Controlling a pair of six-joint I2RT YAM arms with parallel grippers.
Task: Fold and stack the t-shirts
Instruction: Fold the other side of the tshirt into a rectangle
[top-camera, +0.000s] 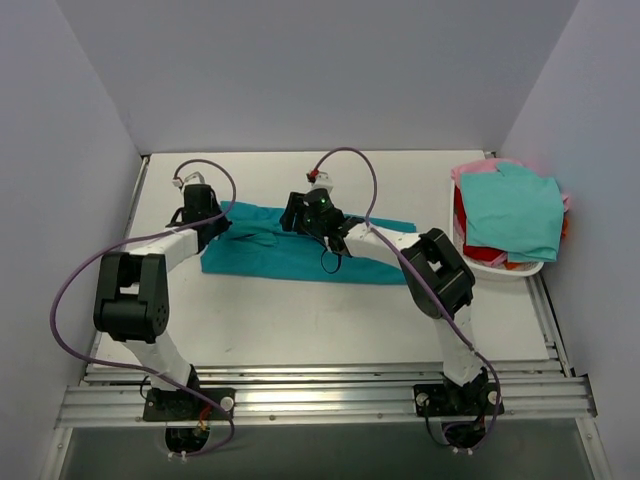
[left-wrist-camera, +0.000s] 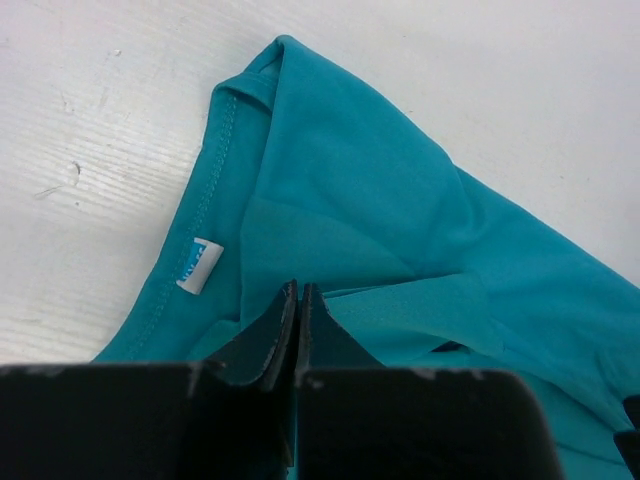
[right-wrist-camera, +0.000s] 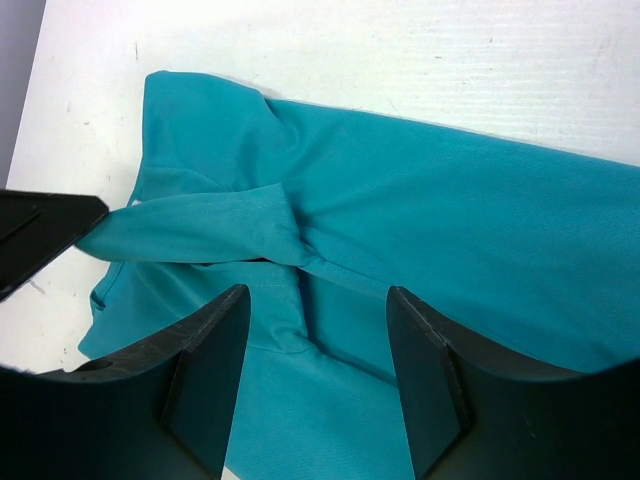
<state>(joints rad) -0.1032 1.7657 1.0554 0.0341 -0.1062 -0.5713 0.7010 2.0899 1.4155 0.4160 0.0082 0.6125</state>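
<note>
The deep teal-blue t-shirt (top-camera: 290, 258) lies spread on the white table, partly folded, with its hem end to the left. My left gripper (top-camera: 214, 228) is at that left end. In the left wrist view its jaws (left-wrist-camera: 298, 292) are pressed together on a fold of the teal shirt (left-wrist-camera: 350, 190) near the hem label (left-wrist-camera: 198, 265). My right gripper (top-camera: 296, 216) is over the shirt's upper middle. It is open (right-wrist-camera: 318, 295) and its fingers straddle a raised fold of the shirt (right-wrist-camera: 460, 220). The left gripper also shows in the right wrist view (right-wrist-camera: 45, 235), with cloth stretched from it.
A white basket (top-camera: 500, 270) stands at the right edge of the table. It holds an aqua-green shirt (top-camera: 515, 210) on top, with a red one (top-camera: 482, 252) and a pink one (top-camera: 475, 168) beneath. Grey walls close in the back and both sides.
</note>
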